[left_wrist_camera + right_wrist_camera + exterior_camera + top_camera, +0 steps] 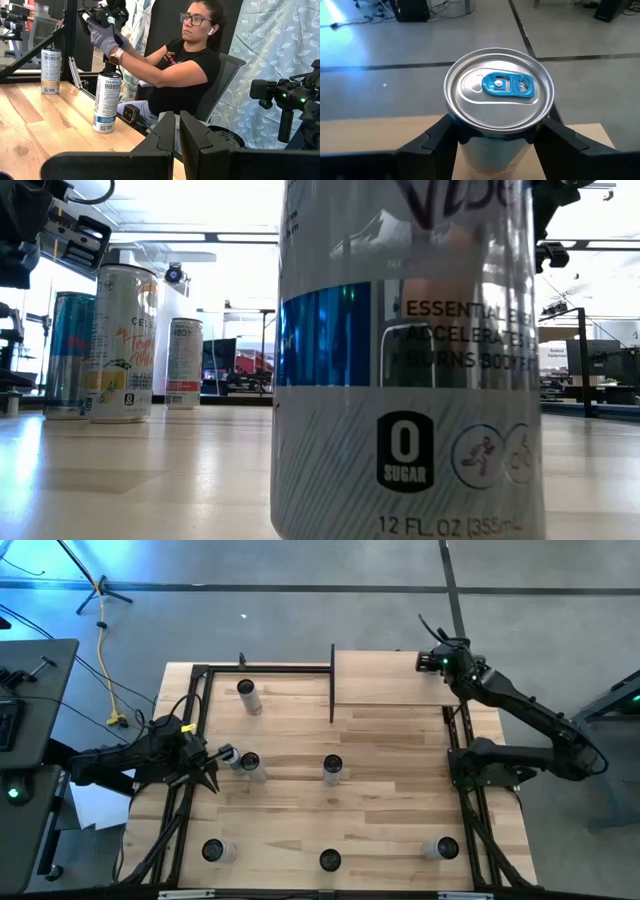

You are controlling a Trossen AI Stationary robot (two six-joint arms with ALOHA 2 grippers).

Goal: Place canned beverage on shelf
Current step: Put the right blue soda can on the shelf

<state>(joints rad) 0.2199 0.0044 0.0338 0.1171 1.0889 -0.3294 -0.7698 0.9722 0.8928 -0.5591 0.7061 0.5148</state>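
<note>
My right gripper (pixel 430 662) is at the far right of the table, over the right end of the shelf (pixel 385 680), a light plank on black posts. It is shut on a silver canned beverage (pixel 497 95) with a blue tab. In the high view the gripper hides that can. My left gripper (pixel 205 768) waits shut at the table's left edge, and its fingers (pixel 165 137) hold nothing. Several other cans stand upright on the tabletop, among them one near my left gripper (pixel 250 765) and one at the middle (pixel 332 768). My right gripper pinches the can's upper wall (pixel 470 142), just under the top rim, between its two fingers, one on each side. The fingers (pixel 432 140) slant down from the table's right side. The can is upright, top up. Its bottom is hidden, so whether it stands on the shelf I cannot tell.
A black upright post (pixel 332 685) bounds the shelf's left end. Cans stand at the far left (pixel 248 695) and along the near edge (pixel 215 850), (pixel 330 860), (pixel 440 848). A person (pixel 185 65) sits beyond the table's near edge, gloved hand (pixel 102 37) raised.
</note>
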